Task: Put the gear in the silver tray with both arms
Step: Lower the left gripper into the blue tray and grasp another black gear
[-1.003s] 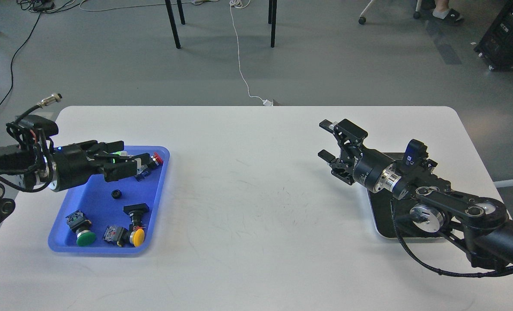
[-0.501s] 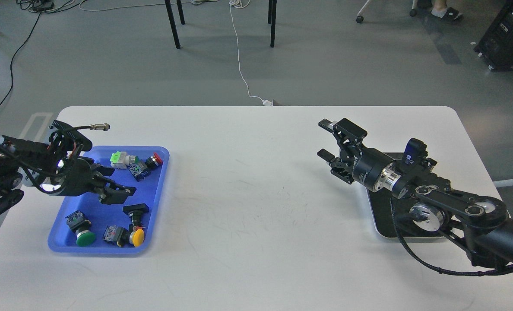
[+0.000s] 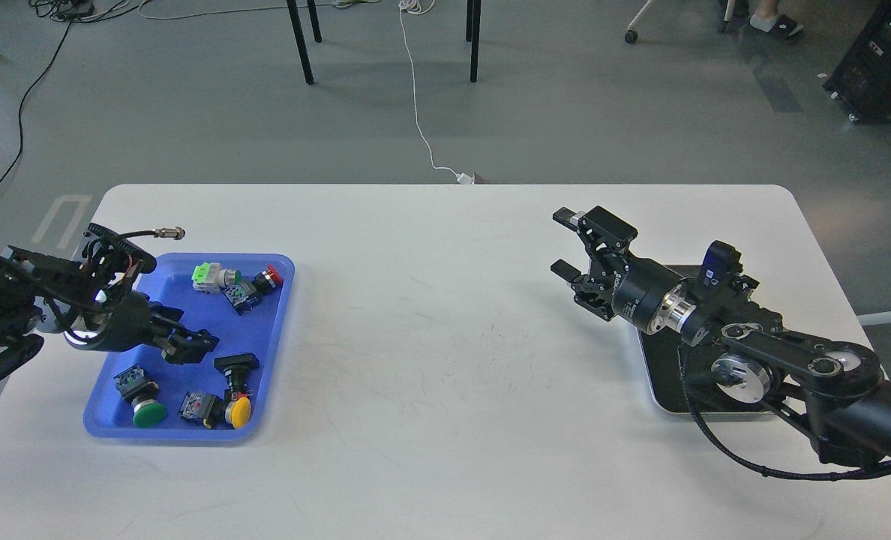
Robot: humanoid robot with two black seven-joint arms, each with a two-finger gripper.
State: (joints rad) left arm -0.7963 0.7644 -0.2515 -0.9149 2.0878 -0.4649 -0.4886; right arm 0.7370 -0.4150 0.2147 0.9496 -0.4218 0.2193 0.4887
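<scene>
Nearest on the left of the white table (image 3: 445, 360), the blue tray (image 3: 269, 360) holds a jumble of push-button switches: a green-capped one (image 3: 142, 397), a yellow-capped one (image 3: 235, 401), and farther back a red one (image 3: 269, 276) beside a pale green block (image 3: 205, 276). The small black gear lay somewhere in the middle of this tray's floor by my reckoning, but no gear shows there; the left pincer (image 3: 190, 345) covers that spot, tips low over the blue floor. Its fingers are dark and bunched, so I cannot tell whether it is clenched on the gear or merely poised around it.

On the right, the silver tray (image 3: 659, 375) lies under the right arm, only its near-left corner and dark bottom showing. The right pincer (image 3: 565, 244) hangs above the bare table, just left of that tray, its two fingers spread apart and grasping nothing.

The step in hand looks like the pick-up from the blue tray. The next move calls for a firm closure on so small a part, then a lift clear of the switches and a carry toward the middle, where the waiting right pincer could take it and lower it into the silver tray, well apart from the left pincer across the table.
</scene>
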